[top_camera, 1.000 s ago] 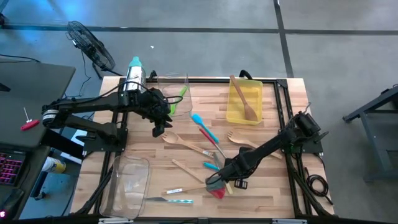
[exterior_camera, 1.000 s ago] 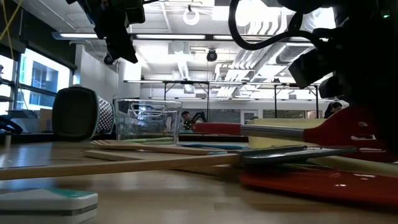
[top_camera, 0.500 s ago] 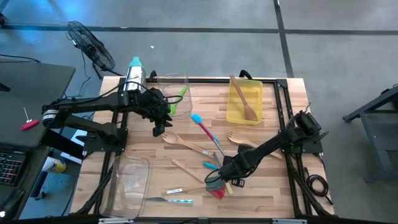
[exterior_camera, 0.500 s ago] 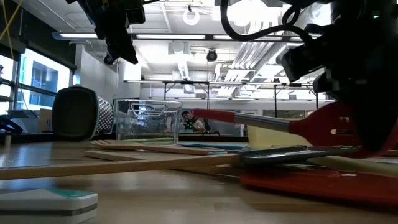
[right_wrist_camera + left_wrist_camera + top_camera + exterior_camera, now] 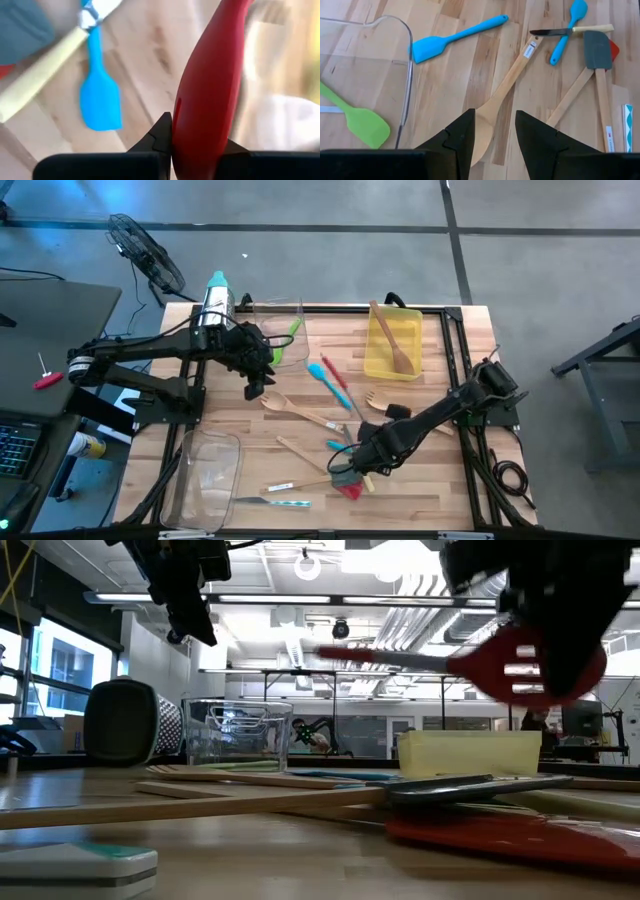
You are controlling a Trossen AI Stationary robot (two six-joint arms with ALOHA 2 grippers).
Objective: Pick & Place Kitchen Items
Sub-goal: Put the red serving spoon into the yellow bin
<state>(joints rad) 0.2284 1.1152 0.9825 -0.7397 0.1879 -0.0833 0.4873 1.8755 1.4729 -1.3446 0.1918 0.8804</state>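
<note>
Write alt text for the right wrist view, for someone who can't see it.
Close up, the right hand clamps a glossy red utensil head that runs away from the camera, lifted above a pale wooden table. Beneath it lie a small blue spatula and a wooden-handled utensil; the far background is blurred.

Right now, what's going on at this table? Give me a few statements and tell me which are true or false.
1. The right hand holds a red spatula up off the table. True.
2. The green spatula lies inside the yellow bin. False: it lies in a clear bin.
3. The yellow bin holds a wooden utensil. True.
4. The left hand grips a blue spatula. False: it is open and empty above a wooden spoon.
</note>
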